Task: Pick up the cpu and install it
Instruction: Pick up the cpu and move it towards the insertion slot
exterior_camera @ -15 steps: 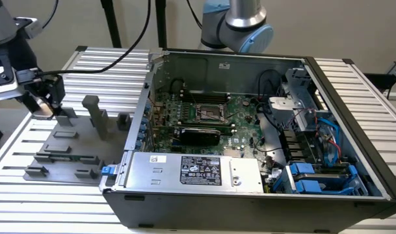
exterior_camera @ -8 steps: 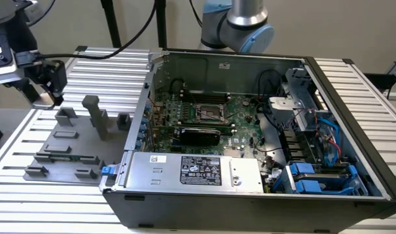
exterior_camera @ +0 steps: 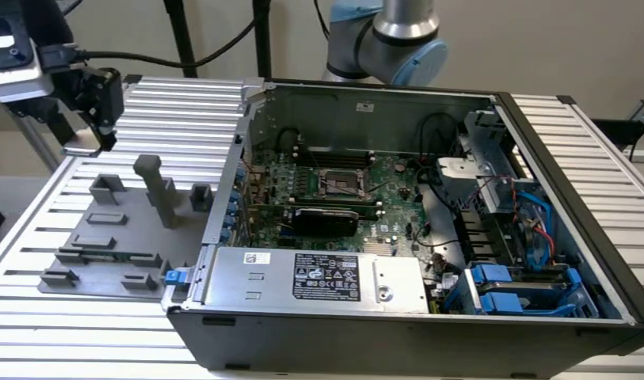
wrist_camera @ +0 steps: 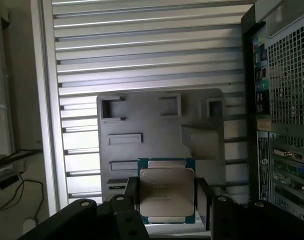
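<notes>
The cpu, a flat square chip with a silvery-grey top and a thin rim, sits between my gripper's black fingers, which are shut on its two sides. It hangs well above the grey fixture plate. In the exterior view the gripper is up at the far left, above the back corner of that plate and outside the open computer case. The black-and-metal socket frame lies on the motherboard inside the case, off to the exterior view's right of the gripper.
The grey plate carries several upright holders, one a tall post. Inside the case are a silver box with a black label, cables and blue drive bays. The case's perforated wall stands beside the plate. Ribbed aluminium table surrounds everything.
</notes>
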{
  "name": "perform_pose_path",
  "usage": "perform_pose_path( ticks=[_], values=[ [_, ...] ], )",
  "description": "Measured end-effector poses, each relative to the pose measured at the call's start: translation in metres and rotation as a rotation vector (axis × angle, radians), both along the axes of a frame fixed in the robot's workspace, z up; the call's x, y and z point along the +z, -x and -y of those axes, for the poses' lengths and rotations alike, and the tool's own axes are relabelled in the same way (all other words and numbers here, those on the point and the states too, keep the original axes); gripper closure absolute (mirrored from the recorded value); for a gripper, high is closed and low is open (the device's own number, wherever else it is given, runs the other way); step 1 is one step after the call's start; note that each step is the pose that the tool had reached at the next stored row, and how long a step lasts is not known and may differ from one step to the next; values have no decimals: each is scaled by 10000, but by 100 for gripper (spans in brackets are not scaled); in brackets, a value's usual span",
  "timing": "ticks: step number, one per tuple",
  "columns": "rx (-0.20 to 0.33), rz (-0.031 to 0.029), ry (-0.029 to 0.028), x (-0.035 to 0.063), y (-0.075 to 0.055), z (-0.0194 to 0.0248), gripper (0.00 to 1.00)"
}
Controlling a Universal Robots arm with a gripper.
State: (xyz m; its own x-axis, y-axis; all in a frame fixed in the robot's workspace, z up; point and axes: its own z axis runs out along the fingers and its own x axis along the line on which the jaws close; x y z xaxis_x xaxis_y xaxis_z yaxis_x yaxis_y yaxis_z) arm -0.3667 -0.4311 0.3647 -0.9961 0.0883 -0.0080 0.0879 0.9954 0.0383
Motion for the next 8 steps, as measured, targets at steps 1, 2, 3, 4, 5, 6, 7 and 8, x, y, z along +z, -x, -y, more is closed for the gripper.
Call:
perform_pose_path(
  ticks=[1, 2, 3, 4, 5, 6, 7, 8],
  values=[
    [0, 1, -4, 44, -45, 0, 45],
    [1, -3, -5, 91, -91, 0, 45],
    [0, -7, -7, 137, -136, 0, 45],
    [0, -8, -10, 184, -183, 0, 45],
    [0, -9, -12, 226, -225, 0, 45],
    [0, -11, -14, 270, -272, 0, 45],
    [1, -11, -17, 311, -320, 0, 45],
    [0, -13, -19, 346, -365, 0, 45]
  ],
)
